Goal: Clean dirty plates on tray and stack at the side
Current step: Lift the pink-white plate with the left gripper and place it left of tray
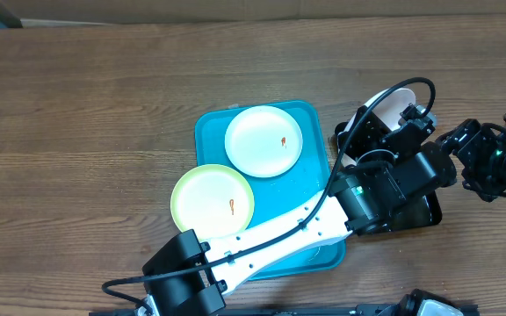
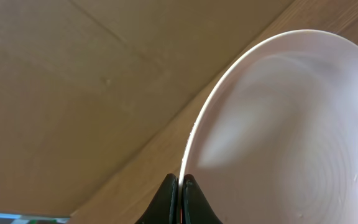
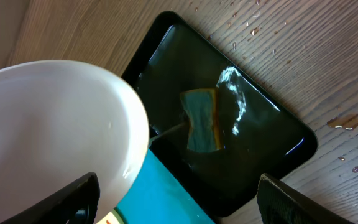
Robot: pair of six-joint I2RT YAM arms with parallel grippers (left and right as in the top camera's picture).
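Note:
My left gripper (image 2: 180,188) is shut on the rim of a white plate (image 2: 284,137), holding it tilted on edge. From above, that plate (image 1: 392,104) hangs over the black tray, right of the blue tray (image 1: 207,132). Lying on the blue tray are a white plate (image 1: 263,140) and a pale yellow plate (image 1: 212,200), each with a small red-orange smear. My right gripper (image 3: 179,205) is open with nothing between its fingers. It hovers by the black tray's right edge, with the held plate (image 3: 48,130) just to its left.
The glossy black tray (image 3: 272,134) holds a blue-and-yellow sponge (image 3: 202,119) in shallow water. Water drops lie on the wooden table (image 3: 316,50) beside it. My left arm's white link (image 1: 279,237) crosses over the blue tray's front right corner.

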